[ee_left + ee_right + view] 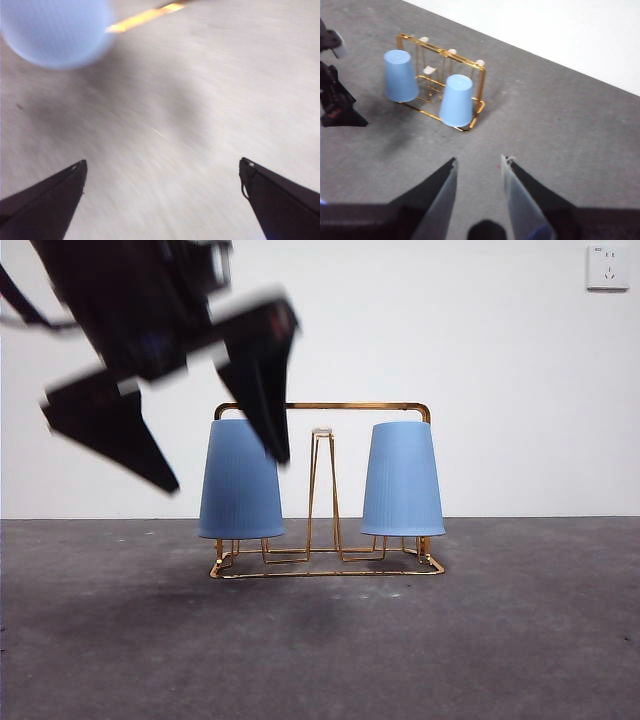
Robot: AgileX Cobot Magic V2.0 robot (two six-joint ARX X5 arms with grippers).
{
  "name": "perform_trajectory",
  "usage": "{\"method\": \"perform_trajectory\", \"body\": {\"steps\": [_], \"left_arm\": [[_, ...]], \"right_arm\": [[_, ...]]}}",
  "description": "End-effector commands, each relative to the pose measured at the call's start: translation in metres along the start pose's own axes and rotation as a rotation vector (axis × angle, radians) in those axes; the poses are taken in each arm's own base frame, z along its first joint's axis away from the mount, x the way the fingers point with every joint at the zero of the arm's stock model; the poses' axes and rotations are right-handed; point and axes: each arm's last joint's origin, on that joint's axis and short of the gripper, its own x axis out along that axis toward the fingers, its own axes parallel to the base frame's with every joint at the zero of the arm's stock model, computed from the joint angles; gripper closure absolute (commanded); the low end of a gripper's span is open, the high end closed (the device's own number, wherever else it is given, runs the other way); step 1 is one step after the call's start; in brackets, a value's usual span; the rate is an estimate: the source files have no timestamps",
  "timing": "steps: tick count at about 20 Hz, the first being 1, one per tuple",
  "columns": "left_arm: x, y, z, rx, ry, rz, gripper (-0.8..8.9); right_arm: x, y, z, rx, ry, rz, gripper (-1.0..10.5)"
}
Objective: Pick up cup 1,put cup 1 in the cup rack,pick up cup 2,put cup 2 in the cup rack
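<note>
Standing upside down on the rack (325, 490), both cups, one (240, 480) at each end (402, 478), suggest the task is essentially done. The left end effector (220, 475), released and empty, hangs beside the first cup; the right end effector (478, 167), also parted, waits well apart.

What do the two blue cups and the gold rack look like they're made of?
The left cup and right cup look like matte plastic: an even pale blue with faint vertical ribbing and no glare, though coated paper can't be ruled out. The rack looks like thin metal wire with a shiny gold finish, judging by its bright glints and slim bent rods.
</note>
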Motion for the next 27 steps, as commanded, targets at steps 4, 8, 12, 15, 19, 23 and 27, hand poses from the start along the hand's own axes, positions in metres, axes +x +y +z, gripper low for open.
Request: {"method": "perform_trajectory", "body": {"steps": [4, 8, 12, 15, 19, 23, 27], "left_arm": [[-0.080, -0.018, -0.026, 0.068, -0.085, -0.246, 2.83], [-0.133, -0.020, -0.046, 0.084, -0.214, -0.412, 2.85], [-0.165, -0.011, -0.060, 0.072, -0.317, -0.483, 4.95], [-0.174, -0.008, -0.064, 0.072, -0.351, -0.500, 7.19], [-0.180, -0.005, -0.067, 0.074, -0.376, -0.513, 8.21], [-0.179, -0.006, -0.067, 0.074, -0.372, -0.510, 8.18], [-0.178, -0.006, -0.066, 0.078, -0.371, -0.506, 8.17]], "right_arm": [[0.001, 0.007, -0.003, 0.010, 0.023, 0.210, 7.9], [0.000, 0.009, -0.003, 0.043, 0.027, 0.294, 7.9], [0.000, 0.009, -0.003, 0.056, 0.029, 0.302, 7.9], [0.000, 0.010, -0.003, 0.077, 0.033, 0.346, 8.6], [-0.001, 0.012, -0.003, 0.079, 0.034, 0.408, 9.6], [-0.001, 0.012, -0.003, 0.082, 0.034, 0.406, 9.5], [0.000, 0.011, -0.003, 0.084, 0.035, 0.369, 9.4]]}}
